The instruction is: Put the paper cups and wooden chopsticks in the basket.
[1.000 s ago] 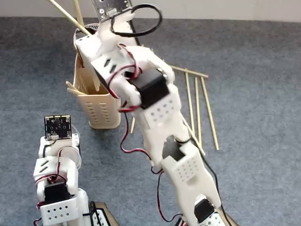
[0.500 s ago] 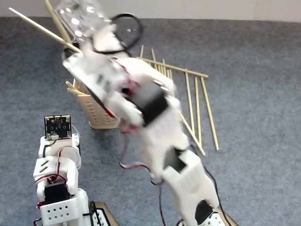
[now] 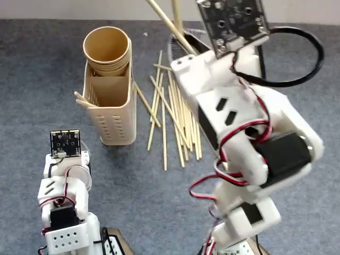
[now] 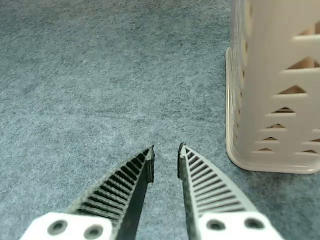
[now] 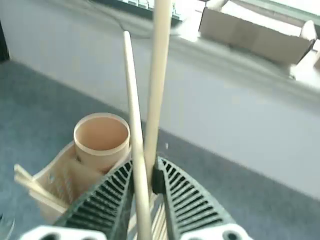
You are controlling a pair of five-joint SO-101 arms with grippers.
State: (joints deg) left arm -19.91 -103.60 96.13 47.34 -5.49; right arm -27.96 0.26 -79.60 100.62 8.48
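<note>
Right gripper (image 5: 145,164): ribbed fingers clamp apparently two slim wooden chopsticks (image 5: 158,75). Left gripper (image 4: 166,150): ribbed fingers slightly parted, near slotted beige plastic basket (image 4: 270,75) holding nested paper cups (image 3: 107,49).

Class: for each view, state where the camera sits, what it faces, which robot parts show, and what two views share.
High view: fixed overhead, looking down on basket, loose chopsticks, left arm, right arm.
Left wrist view: on the left wrist, facing carpet and basket base past the left hand.
Right wrist view: on the right wrist, facing the wall past the right hand gripping two chopsticks.
Shared: high and right wrist views show paper cups in the basket.
</note>
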